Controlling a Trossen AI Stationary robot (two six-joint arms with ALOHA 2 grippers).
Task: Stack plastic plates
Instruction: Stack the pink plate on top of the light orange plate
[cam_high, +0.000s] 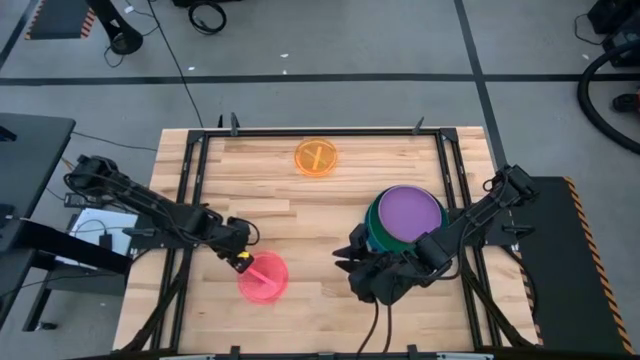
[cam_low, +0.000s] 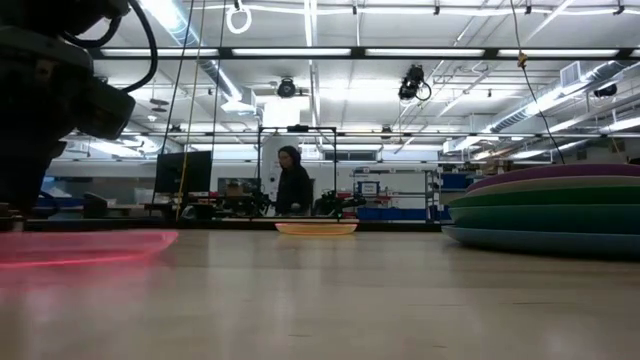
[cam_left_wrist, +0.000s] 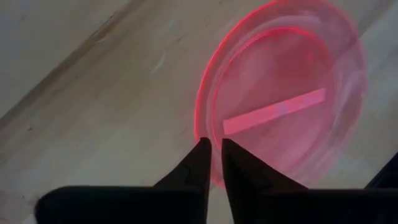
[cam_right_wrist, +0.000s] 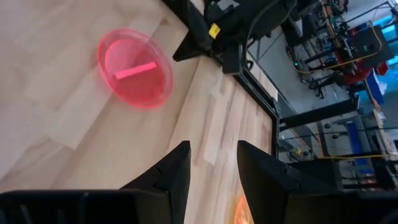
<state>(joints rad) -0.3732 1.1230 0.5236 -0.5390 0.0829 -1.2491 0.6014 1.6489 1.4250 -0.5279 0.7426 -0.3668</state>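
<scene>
Left gripper (cam_high: 243, 262) is opening just above the rim of the pink plate (cam_high: 264, 277) near the surface's front edge. Right gripper (cam_right_wrist: 208, 162) is hanging unclenched, empty, beside the purple-topped stack (cam_high: 405, 221) at right. Orange plate (cam_high: 318, 157) is waiting near the back edge. Plates look light, stiff, slippery: rim grip is advisable.

Pink plate (cam_high: 264, 277); orange plate (cam_high: 317, 158); purple plate (cam_high: 410, 212) atop dark green plate (cam_high: 374, 232); pale wood table (cam_high: 300, 215).
</scene>
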